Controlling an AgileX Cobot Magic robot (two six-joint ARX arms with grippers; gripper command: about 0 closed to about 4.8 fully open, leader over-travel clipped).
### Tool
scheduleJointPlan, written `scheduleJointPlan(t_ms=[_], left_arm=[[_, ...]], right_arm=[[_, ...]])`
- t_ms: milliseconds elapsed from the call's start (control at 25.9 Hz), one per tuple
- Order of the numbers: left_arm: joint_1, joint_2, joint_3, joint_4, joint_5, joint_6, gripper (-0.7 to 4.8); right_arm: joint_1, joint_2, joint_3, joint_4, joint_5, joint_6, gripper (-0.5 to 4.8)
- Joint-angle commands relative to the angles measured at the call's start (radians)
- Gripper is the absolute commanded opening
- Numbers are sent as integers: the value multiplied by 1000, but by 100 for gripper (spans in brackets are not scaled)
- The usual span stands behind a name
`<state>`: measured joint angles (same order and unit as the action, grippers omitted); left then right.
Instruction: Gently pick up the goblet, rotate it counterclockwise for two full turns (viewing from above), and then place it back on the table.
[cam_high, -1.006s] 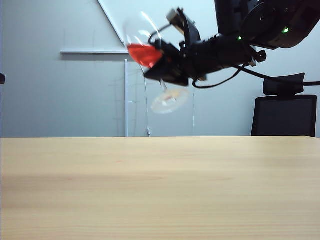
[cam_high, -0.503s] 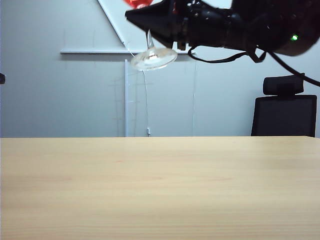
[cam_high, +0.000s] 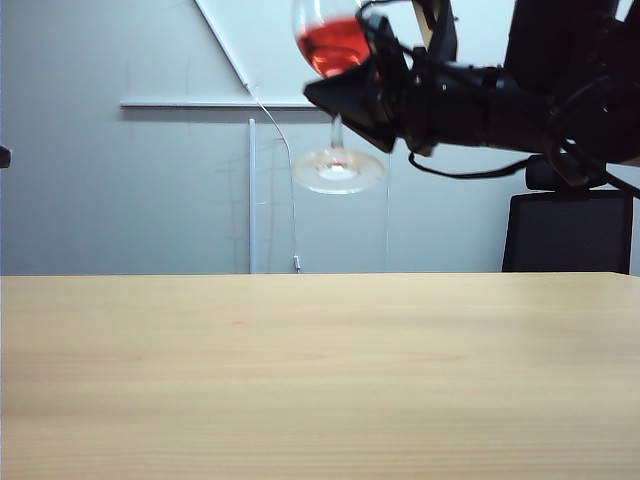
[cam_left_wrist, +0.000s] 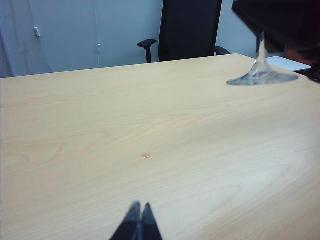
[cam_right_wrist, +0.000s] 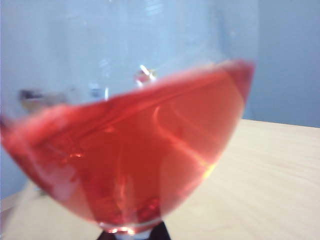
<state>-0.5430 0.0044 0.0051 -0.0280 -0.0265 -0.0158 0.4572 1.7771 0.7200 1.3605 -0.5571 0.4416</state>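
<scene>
The goblet (cam_high: 335, 60), clear with red liquid in its bowl, hangs nearly upright high above the table (cam_high: 320, 380). My right gripper (cam_high: 345, 100) is shut on its stem just under the bowl, and the round foot (cam_high: 338, 171) hangs free below. The bowl of the goblet (cam_right_wrist: 130, 150) fills the right wrist view, with the dark fingertips (cam_right_wrist: 162, 233) at its base. In the left wrist view the goblet's foot (cam_left_wrist: 262, 76) floats above the far side of the table (cam_left_wrist: 125, 130). My left gripper (cam_left_wrist: 139, 206) is shut and empty, hovering low over the table away from the glass.
A black office chair (cam_high: 568, 225) stands behind the table at the right. A whiteboard and a thin stand (cam_high: 252, 195) line the back wall. A small reddish spot (cam_left_wrist: 145, 156) marks the tabletop ahead of the left gripper.
The goblet went from leaning moderately to the left to nearly upright, rising out of the top of the view and coming back down a little to the right. The left gripper stayed still.
</scene>
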Motion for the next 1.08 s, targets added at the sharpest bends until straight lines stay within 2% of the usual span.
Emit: scheduleJointPlan(t_ms=[39,116,271,696,1083], left_arm=[[0,2,4,6,5,1,-5],[0,2,4,6,5,1,-5],[0,2,4,7,5,1,-5],[0,2,4,7,5,1,-5],[0,2,4,6,5,1,-5]], right_arm=[[2,-10,-27,39,149,-93,-6],[2,-8,-31,6,190,-161,-6],[3,26,-31,1,180,-208,-6],[4,178,-31,50,110,-211,-6],[4,234,-14,51,106,-237,-6]])
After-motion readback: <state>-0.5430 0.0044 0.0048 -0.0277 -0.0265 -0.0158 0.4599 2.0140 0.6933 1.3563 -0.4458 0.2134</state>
